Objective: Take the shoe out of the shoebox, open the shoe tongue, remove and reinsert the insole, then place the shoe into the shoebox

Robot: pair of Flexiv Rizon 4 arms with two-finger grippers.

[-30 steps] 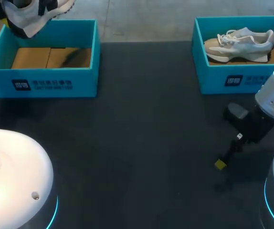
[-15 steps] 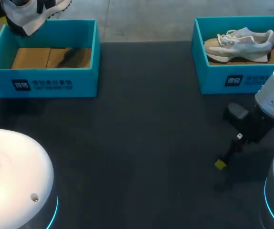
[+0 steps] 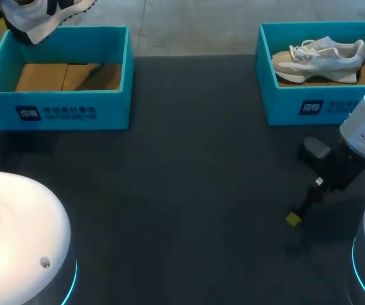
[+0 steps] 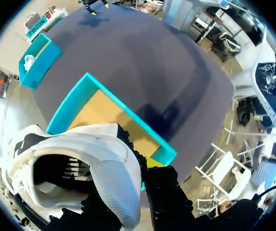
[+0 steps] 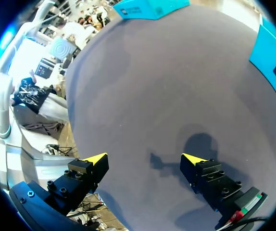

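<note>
counter (image 3: 182, 190): dark top, it's carrying both boxes, one toward each far corner.
left shoebox (image 3: 61, 111): teal, open, and you can see only its brown cardboard floor inside.
right shoebox (image 3: 297, 108): same teal, and there's a pale shoe (image 3: 319, 57) lying on its side in it.
white-and-black shoe (image 3: 36, 16): your task shoe is up in the air over the left shoebox's far left corner, partly cut off in the head view. The left wrist view looks straight into its opening.
left jaws: clenched on the white-and-black shoe, pinching its collar between the black fingers.
right jaws: released, yellow fingertips (image 5: 95, 158) spread wide with nothing between them, hanging just over bare counter in front of the right shoebox.
</note>
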